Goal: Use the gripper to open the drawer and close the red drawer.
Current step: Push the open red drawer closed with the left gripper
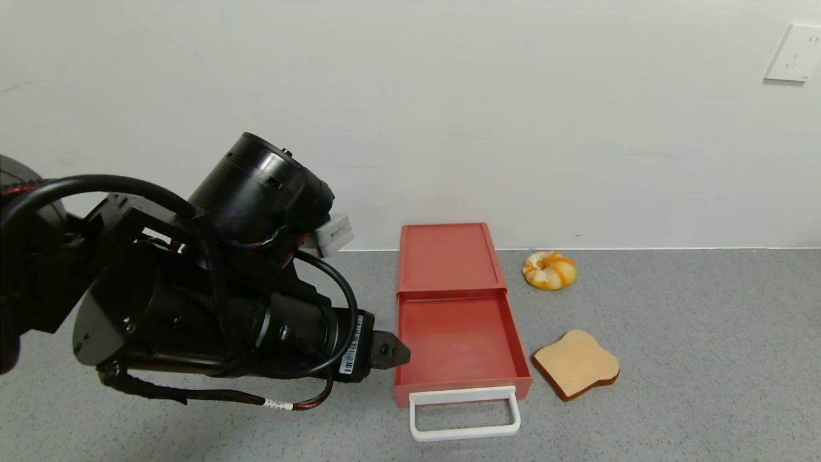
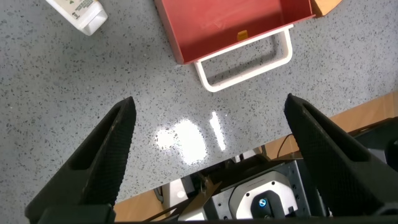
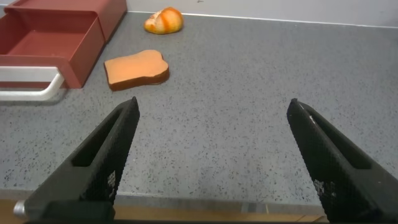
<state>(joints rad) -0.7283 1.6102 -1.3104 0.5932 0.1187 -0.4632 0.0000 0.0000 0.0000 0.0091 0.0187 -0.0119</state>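
The brick-red drawer box (image 1: 449, 256) lies flat at the middle of the grey counter, and its drawer tray (image 1: 458, 340) is pulled out toward me and is empty. The white loop handle (image 1: 465, 414) points at the front edge. My left gripper (image 1: 391, 351) hovers just left of the open tray's front corner. In the left wrist view the left gripper (image 2: 210, 102) is open and empty above bare counter, short of the handle (image 2: 249, 56) and tray (image 2: 230, 25). My right gripper (image 3: 212, 104) is open and empty over the counter, off to the right of the drawer (image 3: 50, 43).
A bread slice (image 1: 577, 362) lies right of the tray and a bagel-like bun (image 1: 549, 269) lies behind it. A white bottle (image 2: 78, 12) lies left of the drawer box. The wall stands close behind the box. The counter's front edge (image 2: 186, 177) is near the left gripper.
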